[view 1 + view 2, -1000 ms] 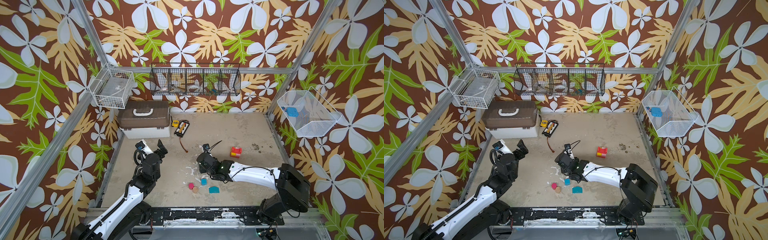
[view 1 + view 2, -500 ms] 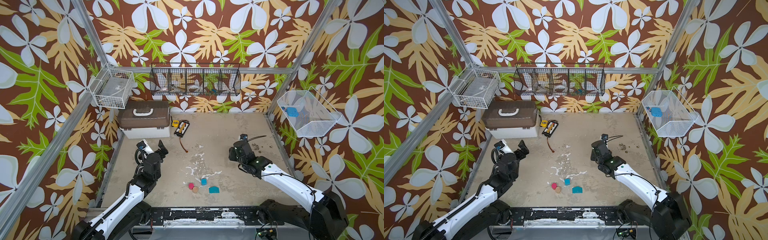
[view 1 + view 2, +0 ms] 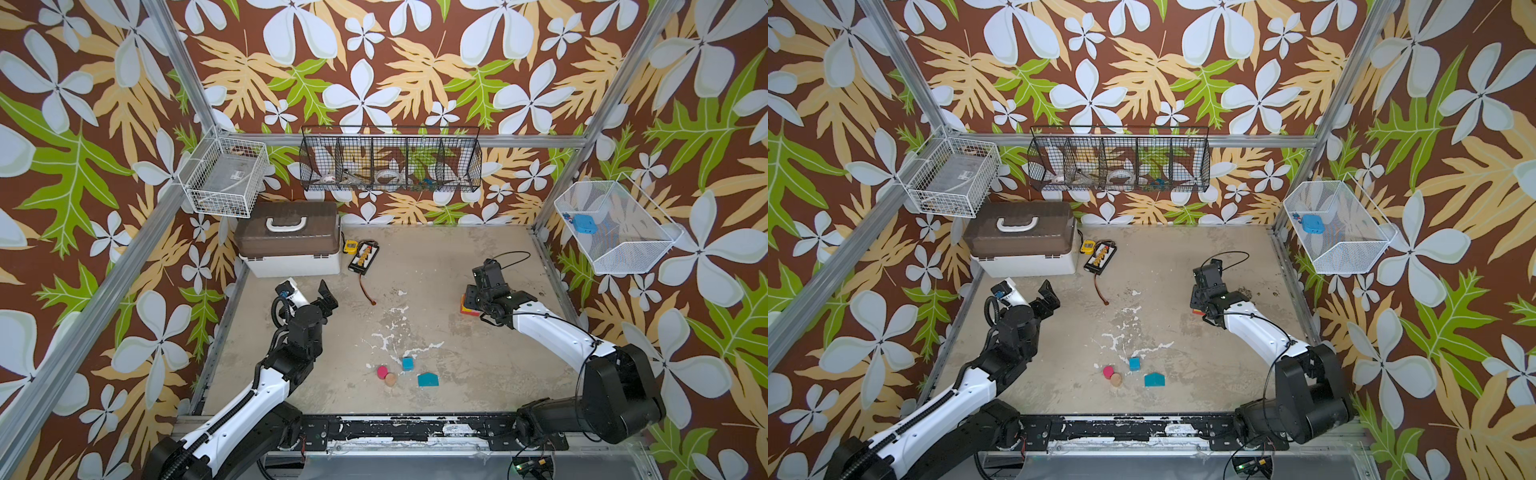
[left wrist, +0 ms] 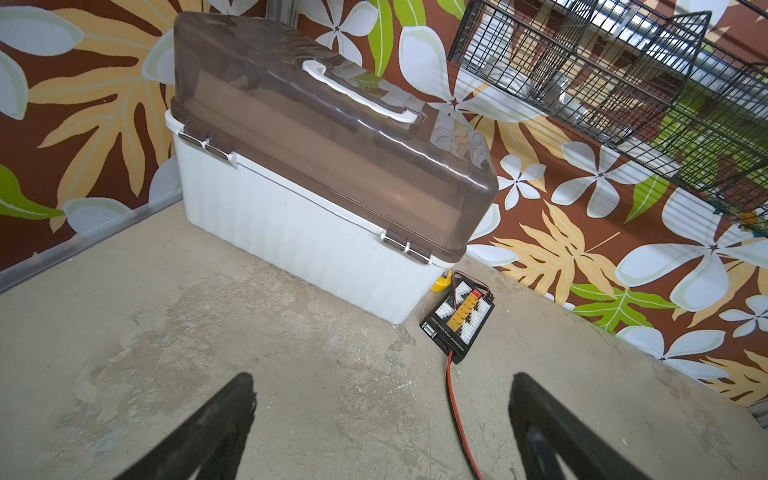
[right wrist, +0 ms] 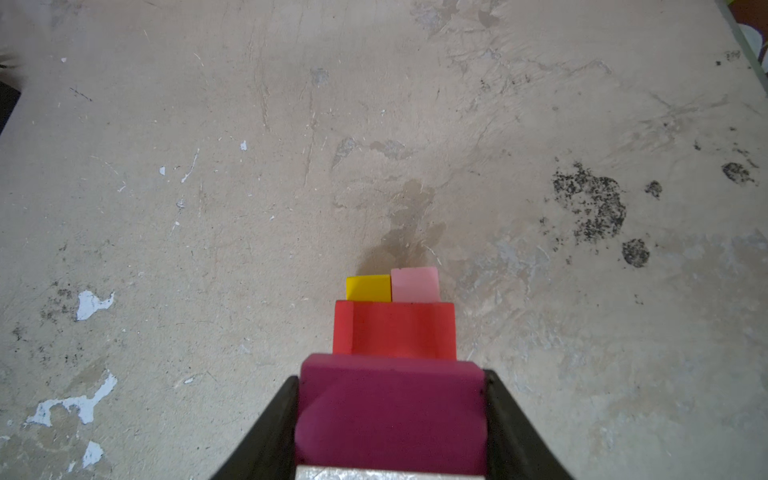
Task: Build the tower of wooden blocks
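My right gripper (image 5: 390,378) is shut on a magenta block (image 5: 390,411) and holds it just above the tower (image 5: 395,330). The tower shows a red block on top, with a yellow block (image 5: 368,288) and a pink block (image 5: 415,284) side by side beneath it. In a top view the right gripper (image 3: 473,300) hides most of the tower (image 3: 466,311). A magenta cylinder (image 3: 381,371), a tan cylinder (image 3: 390,379), a blue cube (image 3: 408,364) and a teal house-shaped piece (image 3: 428,379) lie loose near the front. My left gripper (image 3: 309,291) (image 4: 380,382) is open and empty at the left.
A white toolbox with a brown lid (image 3: 291,239) stands at the back left. Beside it lies a black charger board (image 3: 363,257) with a red wire (image 4: 457,407). Wire baskets hang on the back wall; a mesh basket (image 3: 619,249) on the right wall holds a blue case (image 3: 584,223).
My right arm has swung from the loose blocks in the middle over to the tower at the right, carrying the magenta block. The left arm has barely moved.
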Controlling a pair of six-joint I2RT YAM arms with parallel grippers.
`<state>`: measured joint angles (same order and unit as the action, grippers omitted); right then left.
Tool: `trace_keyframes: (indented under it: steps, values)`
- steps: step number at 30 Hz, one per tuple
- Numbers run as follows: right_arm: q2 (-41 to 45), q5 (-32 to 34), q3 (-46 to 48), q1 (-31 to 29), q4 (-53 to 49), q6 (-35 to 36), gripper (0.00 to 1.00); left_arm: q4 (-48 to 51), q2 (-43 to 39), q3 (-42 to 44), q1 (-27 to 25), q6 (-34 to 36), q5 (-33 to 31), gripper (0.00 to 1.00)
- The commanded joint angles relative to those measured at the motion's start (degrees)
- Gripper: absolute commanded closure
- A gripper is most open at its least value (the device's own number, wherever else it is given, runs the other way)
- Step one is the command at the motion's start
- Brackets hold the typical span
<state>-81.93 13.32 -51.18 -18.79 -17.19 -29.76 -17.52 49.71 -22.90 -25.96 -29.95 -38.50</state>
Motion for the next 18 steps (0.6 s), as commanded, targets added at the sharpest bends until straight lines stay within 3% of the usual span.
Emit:
trace_keyframes:
  steps: [1,18]
  values:
    - [-1.98,0.45,-1.6,0.3,-0.41,0.97,0.74,-0.88,0.46,-0.75,0.12,0.09,-0.33,0.04]
    - [-6.22,0.47,-3.49,2.18,-0.23,2.25,0.71,-1.34,1.0,-0.69,0.11,-0.19,0.09,0.04]
